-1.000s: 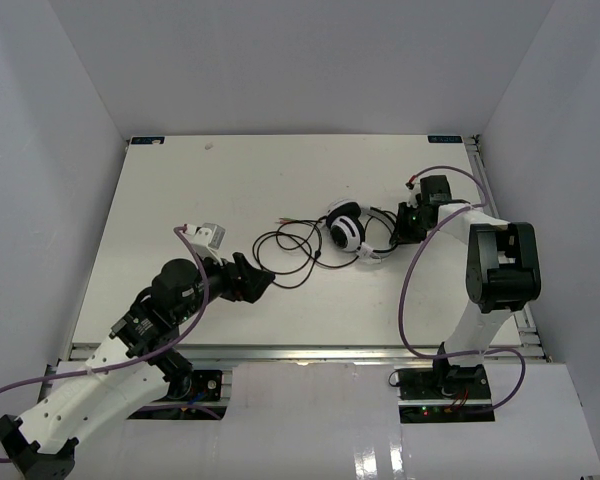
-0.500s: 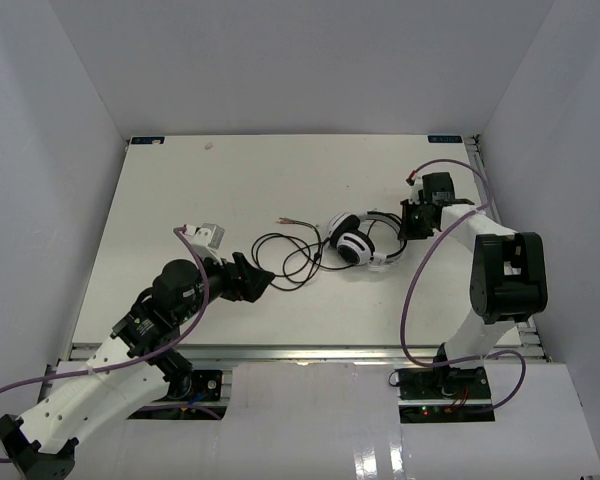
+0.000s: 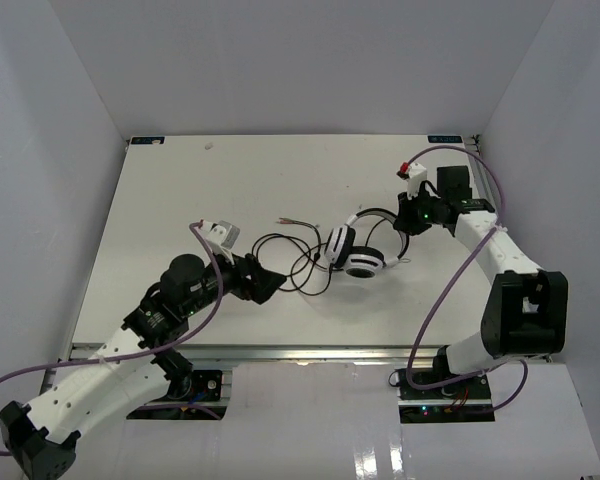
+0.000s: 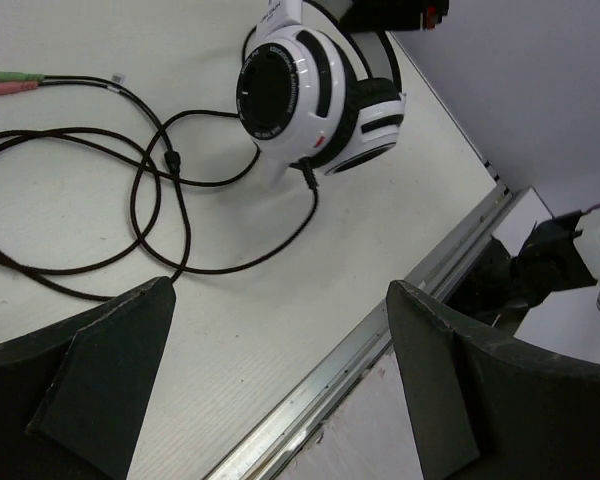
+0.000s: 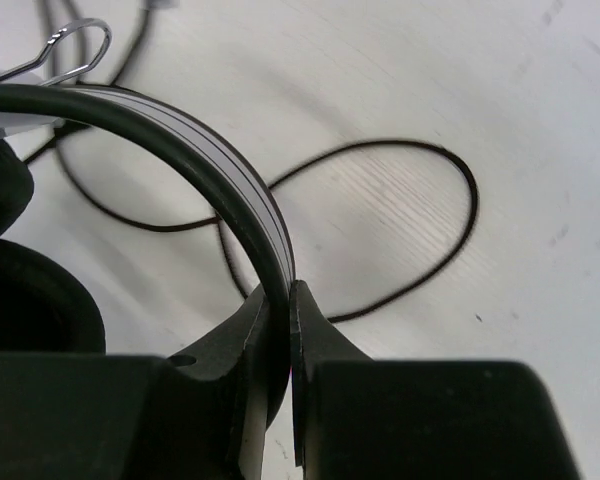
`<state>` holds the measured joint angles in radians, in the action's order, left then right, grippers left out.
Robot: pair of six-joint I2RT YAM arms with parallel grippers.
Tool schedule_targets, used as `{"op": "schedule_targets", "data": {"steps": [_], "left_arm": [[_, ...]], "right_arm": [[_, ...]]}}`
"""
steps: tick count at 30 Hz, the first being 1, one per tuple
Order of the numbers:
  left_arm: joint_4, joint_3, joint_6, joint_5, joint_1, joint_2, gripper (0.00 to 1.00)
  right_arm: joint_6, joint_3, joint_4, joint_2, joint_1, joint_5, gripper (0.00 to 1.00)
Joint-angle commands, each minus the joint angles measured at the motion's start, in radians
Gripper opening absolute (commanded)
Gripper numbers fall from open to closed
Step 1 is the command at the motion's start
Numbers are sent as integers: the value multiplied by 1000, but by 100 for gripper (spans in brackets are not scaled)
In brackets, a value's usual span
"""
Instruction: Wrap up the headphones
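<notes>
The white-and-black headphones [image 3: 355,252] hang lifted off the table by their headband [image 3: 375,214]. My right gripper [image 3: 408,214] is shut on the headband [image 5: 235,190]; a black ear pad [image 5: 25,300] shows at the left of the right wrist view. The thin dark cable [image 3: 295,255] lies in loops on the table left of the cups, ending in small plugs [image 3: 284,219]. My left gripper [image 3: 268,282] is open and empty, well above the table just left of the cable loops. In the left wrist view the cups [image 4: 315,90], the cable [image 4: 170,200] and the plugs [image 4: 15,82] lie beyond the fingers [image 4: 110,375].
The table's metal front rail [image 4: 380,340] runs under the left gripper. The white enclosure walls [image 3: 70,120] stand close on the left, back and right. The arms' thick purple cables [image 3: 435,300] loop beside each arm.
My right gripper has raised the headphones by the headband and shifted the cups a little to the front; the cups now hang below. My left gripper has moved slightly right, toward the cable.
</notes>
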<state>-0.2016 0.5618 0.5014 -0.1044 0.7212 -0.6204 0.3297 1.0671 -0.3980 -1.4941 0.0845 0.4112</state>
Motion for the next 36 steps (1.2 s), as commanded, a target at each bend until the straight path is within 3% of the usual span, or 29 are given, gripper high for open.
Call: {"op": "schedule_targets", "data": {"steps": [1, 4, 8, 12, 18, 26, 32, 36], "left_arm": [[218, -36, -229, -263, -3, -96, 98], [367, -90, -355, -391, -2, -137, 98], [563, -165, -445, -452, -2, -128, 98], [688, -178, -441, -456, -2, -174, 98], [833, -140, -479, -372, -2, -322, 98], [932, -6, -504, -380, 11, -546, 98], [1068, -62, -405, -427, 65, -591, 98], [1092, -137, -408, -380, 101, -583, 98]], "right_arm": [[127, 102, -27, 153, -3, 357, 8], [86, 172, -29, 208, -7, 377, 8], [-50, 318, -5, 237, -11, 329, 8], [-263, 437, 54, 214, -17, 294, 8], [-531, 442, 184, 190, -27, 318, 8], [-644, 430, 234, 203, -49, 330, 8], [-676, 448, 231, 194, -72, 330, 8], [-710, 469, 229, 175, -72, 355, 8]]}}
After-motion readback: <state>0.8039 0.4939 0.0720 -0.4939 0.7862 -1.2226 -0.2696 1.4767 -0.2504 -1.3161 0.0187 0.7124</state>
